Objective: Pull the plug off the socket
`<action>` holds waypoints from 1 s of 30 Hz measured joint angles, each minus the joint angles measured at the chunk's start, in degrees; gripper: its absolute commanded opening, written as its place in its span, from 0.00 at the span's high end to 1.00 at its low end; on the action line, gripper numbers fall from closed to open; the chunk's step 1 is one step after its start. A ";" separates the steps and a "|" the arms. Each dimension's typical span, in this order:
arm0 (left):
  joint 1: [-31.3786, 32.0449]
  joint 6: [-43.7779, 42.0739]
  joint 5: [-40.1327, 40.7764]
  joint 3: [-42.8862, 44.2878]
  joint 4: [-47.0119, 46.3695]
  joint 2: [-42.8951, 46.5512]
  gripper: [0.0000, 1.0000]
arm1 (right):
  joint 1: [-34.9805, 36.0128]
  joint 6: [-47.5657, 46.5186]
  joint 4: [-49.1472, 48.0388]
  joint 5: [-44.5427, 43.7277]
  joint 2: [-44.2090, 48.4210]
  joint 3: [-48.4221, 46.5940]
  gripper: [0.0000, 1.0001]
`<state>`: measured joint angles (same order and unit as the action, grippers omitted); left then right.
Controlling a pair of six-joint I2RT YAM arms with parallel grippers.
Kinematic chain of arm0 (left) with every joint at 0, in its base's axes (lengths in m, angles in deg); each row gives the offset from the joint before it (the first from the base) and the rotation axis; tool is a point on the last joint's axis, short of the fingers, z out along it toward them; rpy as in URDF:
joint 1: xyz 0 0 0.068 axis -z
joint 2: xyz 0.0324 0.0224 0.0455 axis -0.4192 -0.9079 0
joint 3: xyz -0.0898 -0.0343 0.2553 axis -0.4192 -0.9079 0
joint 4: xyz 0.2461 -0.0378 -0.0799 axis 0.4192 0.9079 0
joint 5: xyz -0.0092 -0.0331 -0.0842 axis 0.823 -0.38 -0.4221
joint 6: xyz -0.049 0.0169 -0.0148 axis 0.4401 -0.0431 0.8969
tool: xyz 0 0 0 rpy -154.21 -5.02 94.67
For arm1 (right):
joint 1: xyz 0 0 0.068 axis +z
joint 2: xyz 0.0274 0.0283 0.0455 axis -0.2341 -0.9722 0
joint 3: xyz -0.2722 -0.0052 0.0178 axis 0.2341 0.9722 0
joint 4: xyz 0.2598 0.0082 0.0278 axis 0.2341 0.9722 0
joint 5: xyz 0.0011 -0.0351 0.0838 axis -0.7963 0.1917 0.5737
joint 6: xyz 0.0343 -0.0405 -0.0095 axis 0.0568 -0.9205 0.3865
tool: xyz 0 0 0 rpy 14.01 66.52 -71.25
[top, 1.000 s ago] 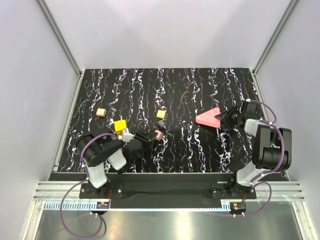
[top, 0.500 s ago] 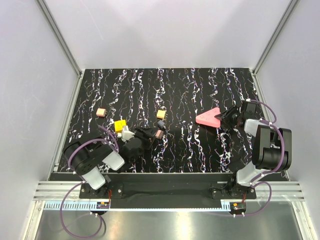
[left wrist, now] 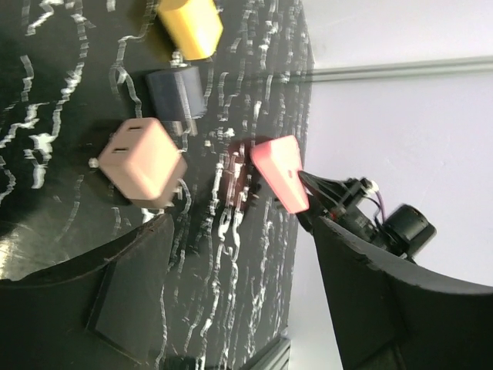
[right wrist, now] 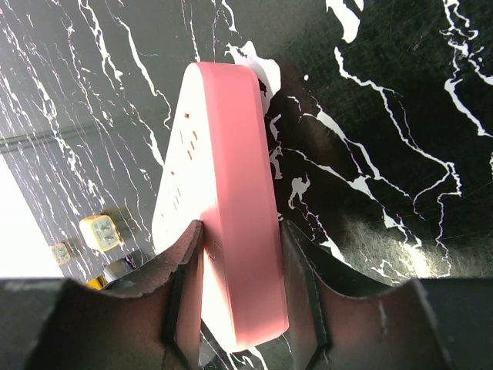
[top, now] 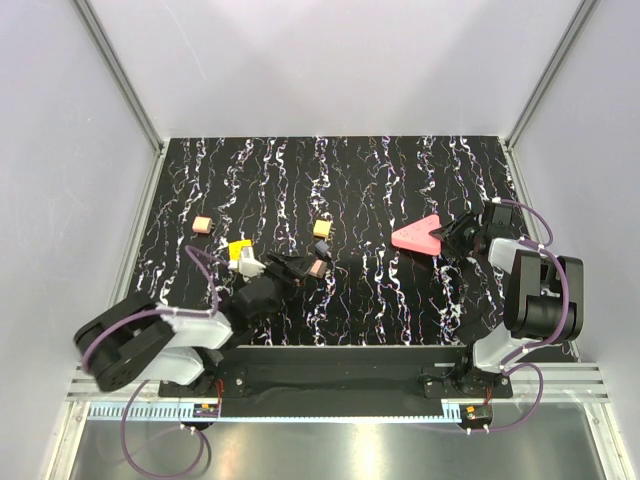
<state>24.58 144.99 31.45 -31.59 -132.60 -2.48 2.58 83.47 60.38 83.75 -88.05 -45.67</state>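
The pink triangular socket (top: 418, 236) lies on the black marbled table at the right. My right gripper (top: 452, 238) is shut on its near corner; in the right wrist view both fingers press the socket's (right wrist: 223, 193) sides around my right gripper (right wrist: 240, 227). A pink cube plug (top: 316, 268) lies loose on the table, well apart from the socket. My left gripper (top: 298, 268) is open just short of it. In the left wrist view the plug (left wrist: 142, 160) sits just beyond the tips of my left gripper (left wrist: 243, 223), with nothing between the fingers.
A dark blue plug (left wrist: 176, 92) and a yellow plug (left wrist: 191, 27) lie just past the pink one. A yellow block (top: 238, 248) sits beside the left arm. A small tan cube (top: 202, 225) lies at the left. Grey walls enclose the table.
My left gripper has opened and let go of the pink plug, which now rests on the table. The left arm has swung up and to the left. The right arm has not moved.
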 measured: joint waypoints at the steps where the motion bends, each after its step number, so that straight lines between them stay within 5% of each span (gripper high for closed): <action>1: 0.04 -0.72 -0.09 0.00 1.40 1.99 0.21 | 0.00 -0.02 0.00 0.02 0.00 0.00 0.61; 4: 0.04 -3.54 -0.15 0.00 6.14 8.96 0.20 | 0.00 -0.24 -0.02 -0.11 0.00 0.00 0.45; 10: 0.04 -10.56 -0.33 1.33 19.39 22.62 0.19 | -0.02 -1.64 1.70 -1.60 -0.09 0.13 0.32; 13: 0.04 -13.31 -0.42 1.55 24.72 26.86 0.19 | 0.00 -2.12 2.69 -2.56 0.17 -0.02 0.14; 22: 0.04 -19.56 -1.11 -0.09 37.38 40.04 0.08 | 1.73 -7.28 21.79 -16.20 9.53 -4.59 0.00; 30: 0.04 -21.70 -1.90 -5.84 45.72 54.93 0.05 | 20.94 -8.90 28.92 -21.46 19.21 -10.56 0.00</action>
<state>24.62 123.29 29.55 -37.42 -86.88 52.45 23.51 74.57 89.30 62.29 -68.83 -56.23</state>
